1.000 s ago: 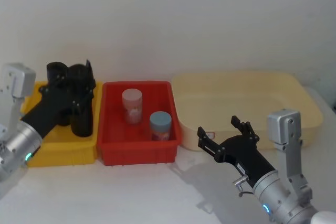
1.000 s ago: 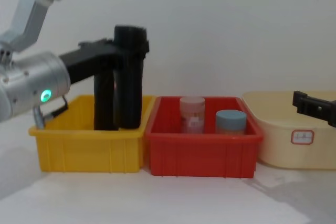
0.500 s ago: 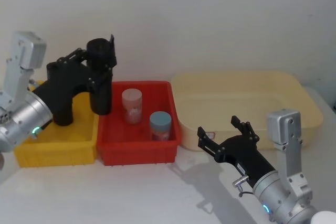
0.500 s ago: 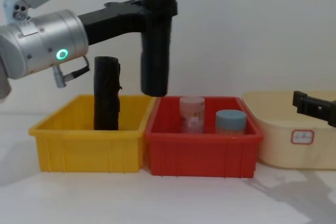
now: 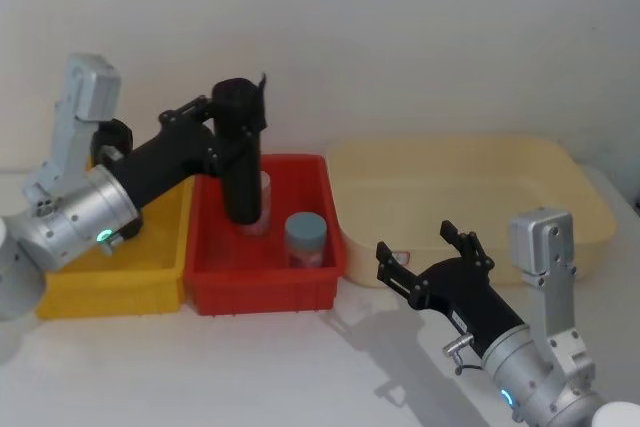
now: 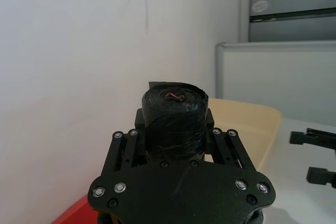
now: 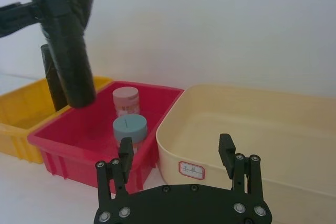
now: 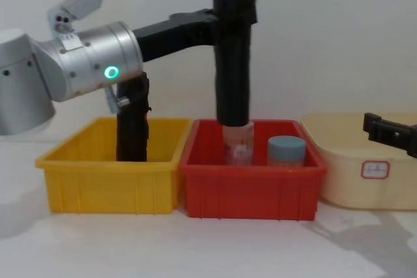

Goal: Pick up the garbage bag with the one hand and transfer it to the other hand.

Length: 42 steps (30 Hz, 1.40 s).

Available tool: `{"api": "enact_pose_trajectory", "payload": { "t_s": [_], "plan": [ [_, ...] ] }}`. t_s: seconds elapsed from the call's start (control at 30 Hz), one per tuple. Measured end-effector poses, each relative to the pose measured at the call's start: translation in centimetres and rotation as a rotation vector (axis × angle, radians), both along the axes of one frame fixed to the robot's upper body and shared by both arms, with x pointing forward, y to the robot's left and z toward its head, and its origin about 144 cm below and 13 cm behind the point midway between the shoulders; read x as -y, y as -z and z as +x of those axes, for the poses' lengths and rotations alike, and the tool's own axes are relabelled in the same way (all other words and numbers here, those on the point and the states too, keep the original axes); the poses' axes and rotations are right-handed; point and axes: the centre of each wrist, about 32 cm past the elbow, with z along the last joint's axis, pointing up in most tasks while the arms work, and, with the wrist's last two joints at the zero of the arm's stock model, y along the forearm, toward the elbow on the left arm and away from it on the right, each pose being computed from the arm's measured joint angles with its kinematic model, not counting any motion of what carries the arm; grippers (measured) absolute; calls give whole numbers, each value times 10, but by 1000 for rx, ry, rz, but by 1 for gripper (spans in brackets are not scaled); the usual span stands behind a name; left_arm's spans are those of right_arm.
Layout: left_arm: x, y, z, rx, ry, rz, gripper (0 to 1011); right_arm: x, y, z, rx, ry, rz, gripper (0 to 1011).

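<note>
Noted garbage bag held upright over the red tray's left side, left gripper clamped on its upper end. Found right gripper spread wide, empty, low and near, well to the bag's right. Judged to need rightward carry

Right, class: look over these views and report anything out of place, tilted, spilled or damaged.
Nothing is spilled or damaged. The left gripper holds the garbage bag in the air over the red bin, its lower end near the pink-lidded jar. That jar and the blue-lidded jar stand upright.
</note>
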Motion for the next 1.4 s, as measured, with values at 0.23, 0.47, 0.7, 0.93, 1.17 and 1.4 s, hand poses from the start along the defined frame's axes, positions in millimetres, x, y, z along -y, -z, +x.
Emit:
{"api": "enact_pose_trajectory", "payload": {
  "t_s": [0.23,0.47,0.7,0.93,1.17,1.4],
  "plan": [
    [15,3,16,-14,85,-9,553,0,0,0,0,0,0,1001],
    [31,4,27,-19,153,-12,553,0,0,0,0,0,0,1001],
    [44,3,33,-19,203,-10,553,0,0,0,0,0,0,1001],
    [51,2,36,-17,233,-10,553,0,0,0,0,0,0,1001],
    [54,2,37,-17,248,-10,553,0,0,0,0,0,0,1001],
    [57,2,37,-16,259,-10,553,0,0,0,7,-8,2,1001]
  ]
}}
